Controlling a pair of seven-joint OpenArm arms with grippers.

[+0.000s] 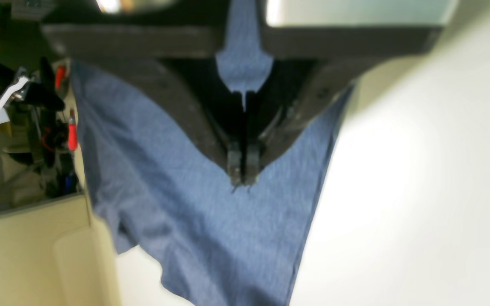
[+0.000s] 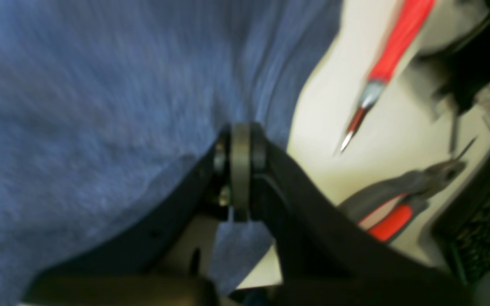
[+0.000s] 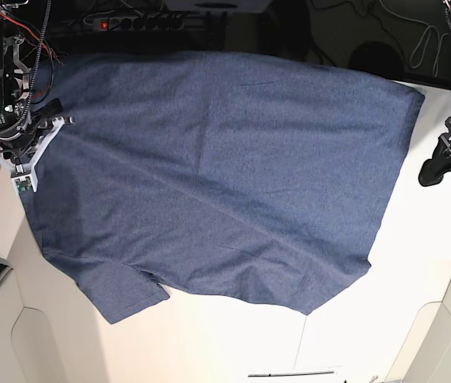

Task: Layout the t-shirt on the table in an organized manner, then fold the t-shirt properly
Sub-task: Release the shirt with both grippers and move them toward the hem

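My left gripper (image 1: 241,180) is shut on nothing, its black pads clear of the t-shirt's thin heathered blue knit. My right gripper (image 2: 240,140) is likewise shut and empty, above the soft fabric's edge. The shirt lies broad and plain-sided on the smooth off-white table (image 3: 417,263), with shallow creases and one sleeve at its lower corner.

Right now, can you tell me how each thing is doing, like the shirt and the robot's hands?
t-shirt: spread out with its plain side up, lying on the table, not folded yet.
left end effector: shut, holding nothing.
right end effector: shut, empty, above the t-shirt near its edge.
table: bare off-white top showing beside the t-shirt.
red-handled screwdriver: lying on the side, untouched.
pliers: lying beside it, untouched.
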